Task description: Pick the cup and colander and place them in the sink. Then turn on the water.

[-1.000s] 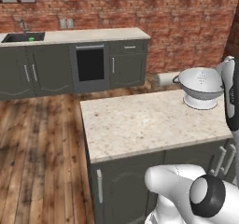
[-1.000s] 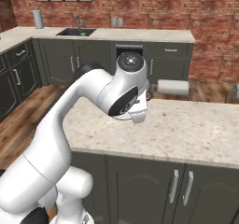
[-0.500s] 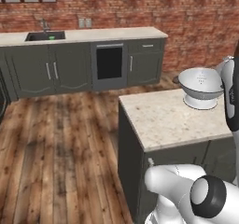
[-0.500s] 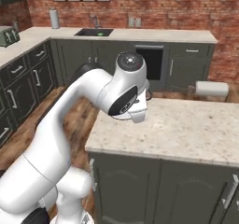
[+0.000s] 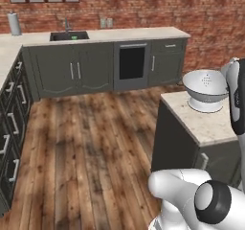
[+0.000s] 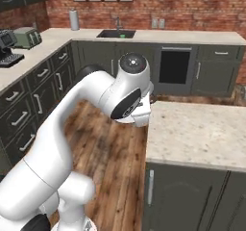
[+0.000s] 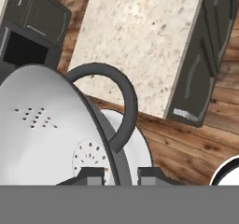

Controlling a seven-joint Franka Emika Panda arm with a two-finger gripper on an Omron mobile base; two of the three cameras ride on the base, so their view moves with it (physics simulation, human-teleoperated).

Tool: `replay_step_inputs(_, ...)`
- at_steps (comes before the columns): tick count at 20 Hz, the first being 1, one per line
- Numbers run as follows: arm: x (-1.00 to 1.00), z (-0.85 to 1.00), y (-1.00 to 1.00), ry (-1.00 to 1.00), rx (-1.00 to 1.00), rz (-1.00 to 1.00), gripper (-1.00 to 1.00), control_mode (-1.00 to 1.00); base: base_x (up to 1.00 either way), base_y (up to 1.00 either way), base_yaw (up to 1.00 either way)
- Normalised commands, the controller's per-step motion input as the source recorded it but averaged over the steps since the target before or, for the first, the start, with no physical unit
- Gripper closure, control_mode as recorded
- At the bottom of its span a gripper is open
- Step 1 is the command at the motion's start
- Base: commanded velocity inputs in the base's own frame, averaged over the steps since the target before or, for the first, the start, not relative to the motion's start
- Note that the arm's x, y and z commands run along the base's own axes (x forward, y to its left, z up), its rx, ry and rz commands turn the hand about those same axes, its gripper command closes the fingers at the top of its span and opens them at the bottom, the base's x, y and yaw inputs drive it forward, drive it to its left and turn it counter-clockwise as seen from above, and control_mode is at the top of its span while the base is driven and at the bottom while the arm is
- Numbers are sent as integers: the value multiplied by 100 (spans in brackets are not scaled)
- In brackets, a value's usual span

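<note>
Colander carried above the island counter.
The tool [image 7: 120, 175] is clamped on the rim of the colander [image 5: 206, 86], which sits upright, bowl opening upward, over the island counter [image 5: 210, 124]; the sink [image 5: 69, 35] lies far left.

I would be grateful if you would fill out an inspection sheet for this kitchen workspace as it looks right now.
Surface: speckled island top, bare where it shows in the right base view.
Job's things: colander held in the gripper above the island's corner; green cup in the sink on the far counter; no water seen.
Clutter: paper towel roll left of the sink; toaster and coffee machine on the side counter.
Grippers: gripper shut on the colander's rim, one of the fingers inside the bowl, the other outside.
Cables: nothing seen.
Surroundings: brick wall, wooden floor, dark cabinets.
</note>
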Motion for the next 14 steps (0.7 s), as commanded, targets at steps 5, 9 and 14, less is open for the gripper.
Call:
replay_step_inputs(5,0,0,0,0,0,0,100,100,0,83,0)
replay_step_inputs(9,0,0,0,0,0,0,100,100,0,78,0)
replay_step_inputs(14,0,0,0,0,0,0,100,100,1,70,0)
